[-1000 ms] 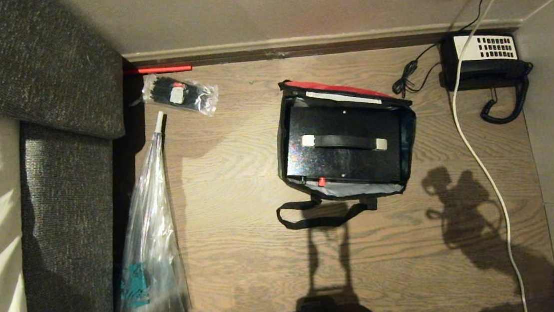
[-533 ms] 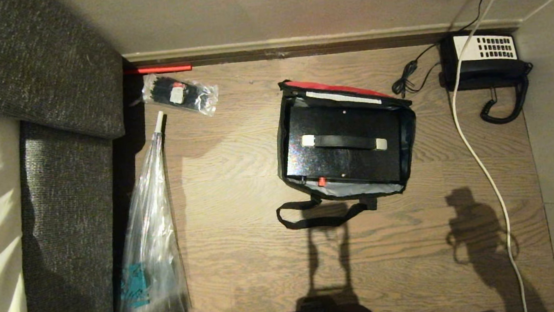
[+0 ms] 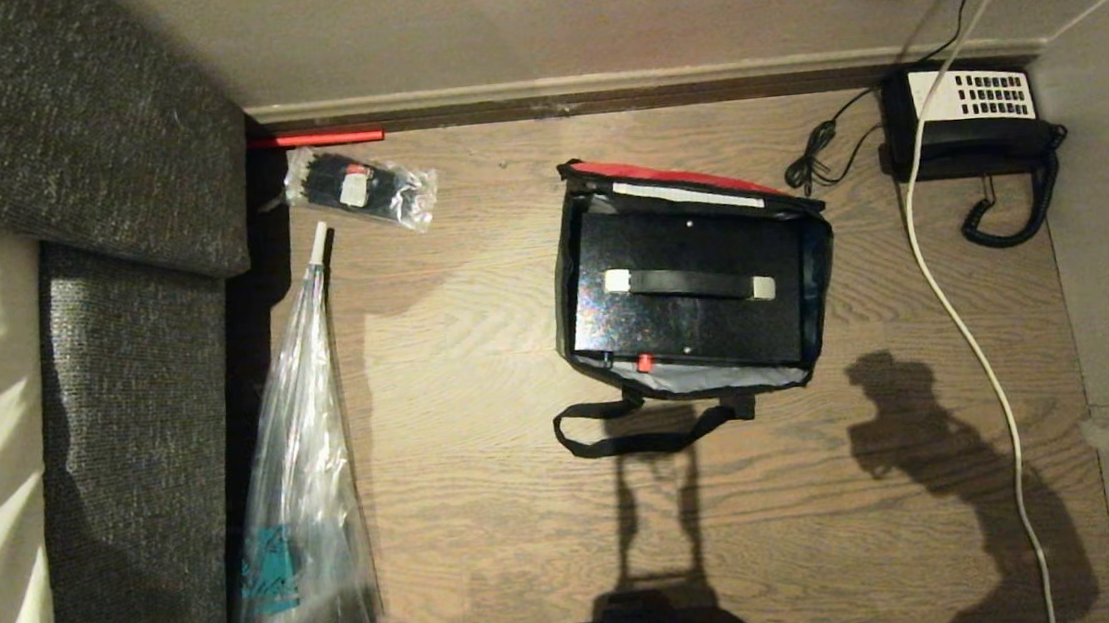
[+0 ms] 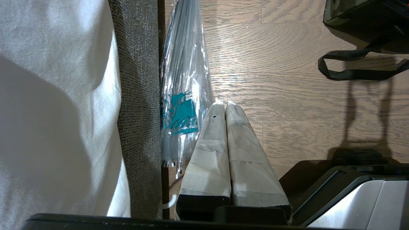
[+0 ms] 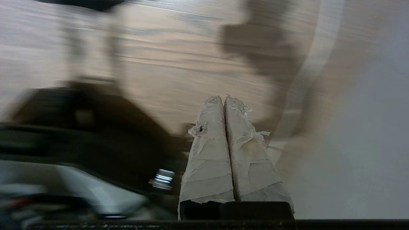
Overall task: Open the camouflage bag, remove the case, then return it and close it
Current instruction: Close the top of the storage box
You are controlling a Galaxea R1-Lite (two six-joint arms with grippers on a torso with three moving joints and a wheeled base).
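Item one: the camouflage bag [image 3: 817,273], a boxy fabric bag in green, olive and black, standing on the wooden floor [image 3: 478,358] with its mouth facing up and its lid folded back toward the wall, the red lid edge [image 3: 663,173] showing. Its long axis runs roughly parallel to the skirting board [image 3: 595,87], turned slightly.

Item two: the case [image 3: 686,325], a rigid glossy black rectangular box, seated inside the bag and filling it almost to the silvery lining. Its long axis matches the bag's. The black carry handle [image 3: 691,284] lies along that axis, facing up; the small red button [image 3: 643,363] sits on the edge away from the wall.

Item three: the black strap [image 3: 626,436], looped on the floor just beside the bag, on the side away from the wall.

Item four: the right gripper [image 5: 224,102], tape-wrapped, fingers pressed together on nothing, off to the right of the bag.

Item five: the left gripper [image 4: 223,107], fingers likewise clamped empty, well left of the bag near the clear plastic umbrella [image 3: 303,474] by the grey sofa [image 3: 120,390].

Handling note: the case looks ready for lifting out. The fingers would need to part, straddle the handle at its middle, and pull straight up, as the fit is snug and a tilt could drag the bag along.
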